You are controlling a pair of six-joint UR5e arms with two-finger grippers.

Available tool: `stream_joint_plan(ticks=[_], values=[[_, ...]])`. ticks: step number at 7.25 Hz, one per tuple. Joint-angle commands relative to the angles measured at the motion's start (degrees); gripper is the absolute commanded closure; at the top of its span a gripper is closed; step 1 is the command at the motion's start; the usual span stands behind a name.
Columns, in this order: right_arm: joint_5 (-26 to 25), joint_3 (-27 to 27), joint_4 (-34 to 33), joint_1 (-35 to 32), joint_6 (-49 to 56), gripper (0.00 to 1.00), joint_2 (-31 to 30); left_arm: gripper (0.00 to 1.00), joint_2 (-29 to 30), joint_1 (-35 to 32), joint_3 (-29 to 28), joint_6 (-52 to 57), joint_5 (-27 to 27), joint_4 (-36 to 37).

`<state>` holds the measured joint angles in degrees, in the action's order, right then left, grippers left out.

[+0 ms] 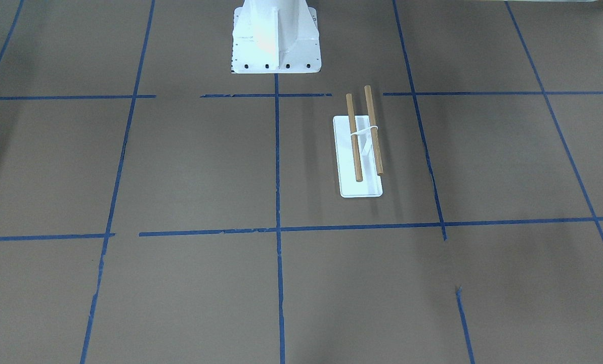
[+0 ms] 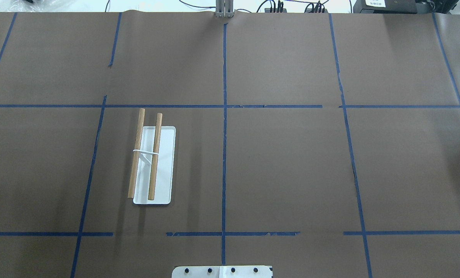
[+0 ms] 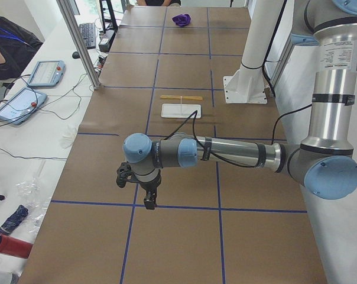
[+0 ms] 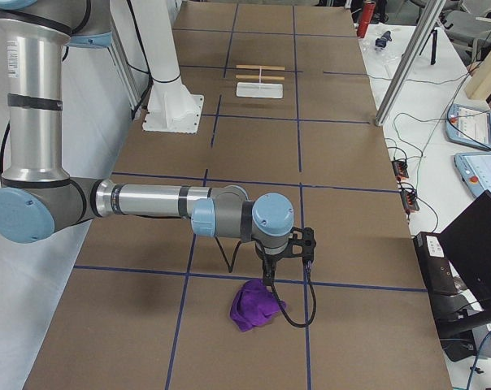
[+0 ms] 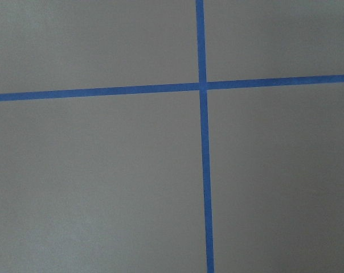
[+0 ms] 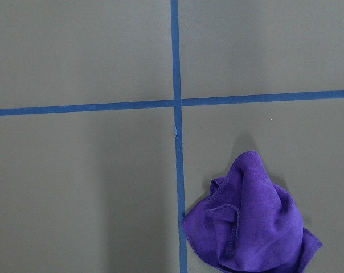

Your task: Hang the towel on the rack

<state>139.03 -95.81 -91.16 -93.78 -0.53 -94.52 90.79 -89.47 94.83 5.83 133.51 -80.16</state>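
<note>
The rack (image 2: 164, 166) stands on the table on my left side, two wooden dowels over a flat white base; it also shows in the front view (image 1: 362, 188) and both side views (image 3: 181, 110) (image 4: 260, 88). Nothing hangs on it. The towel (image 4: 257, 307) is a crumpled purple cloth at the table's right end, also in the right wrist view (image 6: 252, 224) and far off in the left side view (image 3: 181, 19). My right gripper (image 4: 267, 272) hovers well above the towel. My left gripper (image 3: 149, 201) hangs over bare table at the left end. I cannot tell whether either is open or shut.
The white bolted robot pedestal (image 1: 275, 38) stands at the table's middle near edge. Blue tape lines (image 2: 224, 116) cross the brown table cover. Tablets and cables (image 3: 31, 94) lie on the side bench beyond the table.
</note>
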Motion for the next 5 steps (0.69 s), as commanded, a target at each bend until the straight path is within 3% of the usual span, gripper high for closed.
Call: stream_joint_plan(ticks=[1,3,5], values=[[-0.2,0.0,-0.1,0.1,0.0,0.00,0.0,0.00,0.1,0.0,0.0,0.0,0.0,0.0],[-0.2,0.3,-0.3,0.7,-0.2,0.00,0.4,0.00,0.2,0.0,0.4,-0.1,0.0,0.0],[0.4,6.6,3.8,1.2,0.2,0.00,-1.4,0.00,0.3,0.0,1.3,-0.2,0.0,0.0]])
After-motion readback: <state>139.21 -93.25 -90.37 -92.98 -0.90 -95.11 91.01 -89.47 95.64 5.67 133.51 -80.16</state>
